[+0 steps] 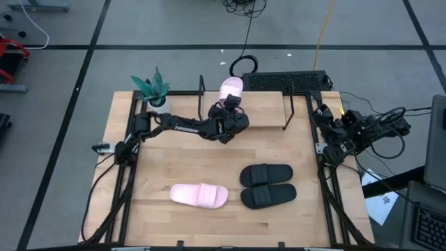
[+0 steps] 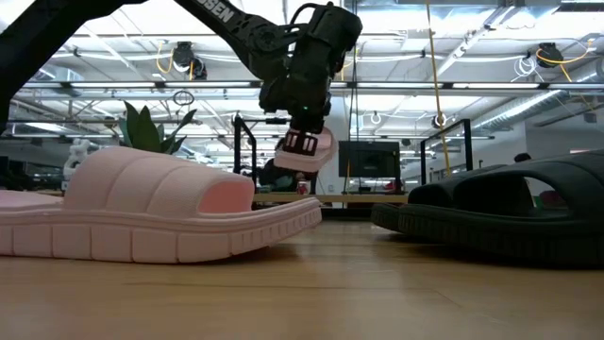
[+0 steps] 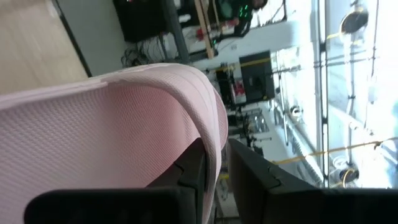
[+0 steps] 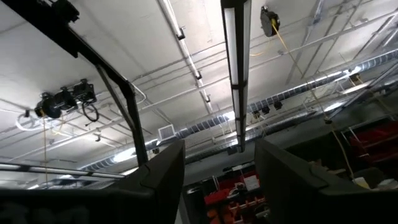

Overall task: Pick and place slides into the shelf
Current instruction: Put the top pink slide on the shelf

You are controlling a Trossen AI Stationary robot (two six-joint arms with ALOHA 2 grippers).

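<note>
Left gripper (image 1: 230,113) clamped on pink slide (image 1: 231,89), held above shelf (image 1: 268,104) left part. Slide long axis points away from you, across board. Lower straight. Right gripper (image 1: 327,143) parked, fingers apart.

Grey floor (image 1: 174,28) crossed by dark tape lines (image 1: 209,47) surrounds the wooden table (image 1: 174,167). At twelve o'clock cables (image 1: 244,7) trail away. Overhead, long strip lights (image 4: 236,62) and pipes (image 4: 186,50) line the white ceiling (image 4: 124,37).

A potted plant (image 1: 152,89) stands at the table's (image 1: 160,160) corner.
</note>
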